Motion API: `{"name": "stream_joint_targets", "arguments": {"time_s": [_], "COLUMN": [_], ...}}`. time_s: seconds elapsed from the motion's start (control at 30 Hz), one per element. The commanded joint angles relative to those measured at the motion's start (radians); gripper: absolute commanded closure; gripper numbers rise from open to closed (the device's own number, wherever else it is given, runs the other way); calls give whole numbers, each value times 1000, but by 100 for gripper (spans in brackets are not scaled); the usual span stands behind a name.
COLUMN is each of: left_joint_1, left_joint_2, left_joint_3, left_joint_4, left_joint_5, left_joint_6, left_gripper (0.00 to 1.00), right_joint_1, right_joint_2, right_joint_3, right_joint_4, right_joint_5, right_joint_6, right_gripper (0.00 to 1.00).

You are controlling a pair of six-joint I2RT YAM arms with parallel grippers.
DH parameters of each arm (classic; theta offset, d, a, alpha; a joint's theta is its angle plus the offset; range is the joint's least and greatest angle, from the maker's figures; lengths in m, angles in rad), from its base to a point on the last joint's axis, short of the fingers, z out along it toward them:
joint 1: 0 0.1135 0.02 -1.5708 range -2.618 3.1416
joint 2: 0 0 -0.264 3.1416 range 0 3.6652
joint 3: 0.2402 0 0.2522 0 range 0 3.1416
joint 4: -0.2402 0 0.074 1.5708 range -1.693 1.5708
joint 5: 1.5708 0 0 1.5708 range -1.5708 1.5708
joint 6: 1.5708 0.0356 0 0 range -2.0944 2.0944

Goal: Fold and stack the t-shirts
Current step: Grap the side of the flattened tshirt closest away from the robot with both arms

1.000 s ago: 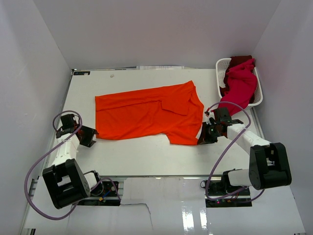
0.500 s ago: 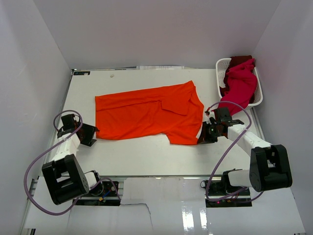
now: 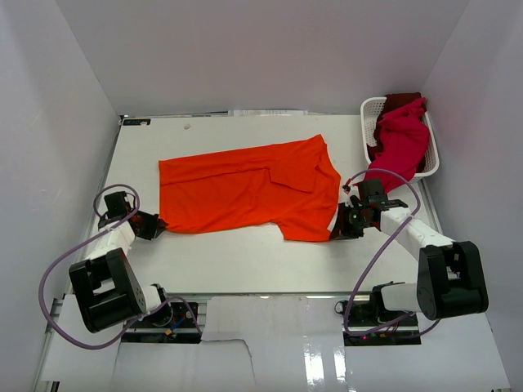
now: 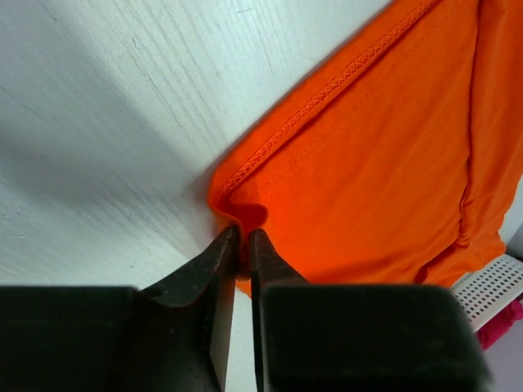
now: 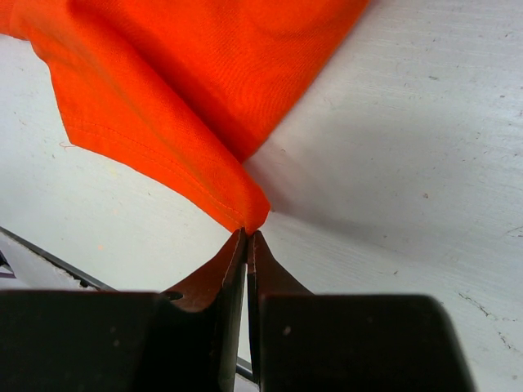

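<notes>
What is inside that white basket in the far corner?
A crimson-magenta t-shirt fills the basket and spills over its rim, with a dark red one behind it. Anything underneath them is covered.

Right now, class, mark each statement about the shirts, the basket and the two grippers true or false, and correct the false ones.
1. The orange t-shirt lies spread on the table. True.
2. The left gripper is clear of the cloth. False: its jaws pinch the orange t-shirt's hemmed corner.
3. The right gripper is shut on another corner of the orange t-shirt. True.
4. The white basket is empty. False: it holds a magenta t-shirt and a dark red t-shirt.
</notes>
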Motion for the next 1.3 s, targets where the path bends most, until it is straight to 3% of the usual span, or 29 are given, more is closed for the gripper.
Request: {"name": "stream_joint_targets", "arguments": {"time_s": [0.0, 0.17, 0.3, 0.67, 1.27], "left_joint_1": [2, 3, 2, 2, 3], "left_joint_2": [-13, -26, -54, -68, -17], "left_joint_3": [-8, -12, -21, -50, 51], "left_joint_4": [25, 13, -24, -50, -64], "left_joint_5": [18, 33, 50, 47, 27], "left_joint_6": [10, 16, 12, 3, -14], "left_gripper": [79, 84, 96, 94, 94], "right_joint_1": [-1, -1, -1, -3, -11], "right_joint_2": [-22, -25, -45, -143, -6], "right_joint_3": [3, 18, 59, 204, 386], "right_joint_4": [-6, -19, -55, -192, -197], "right_joint_5": [-15, -15, -25, -41, -42], "right_joint_6": [-6, -4, -4, 1, -10], "right_gripper": [92, 92, 92, 92, 92]}}
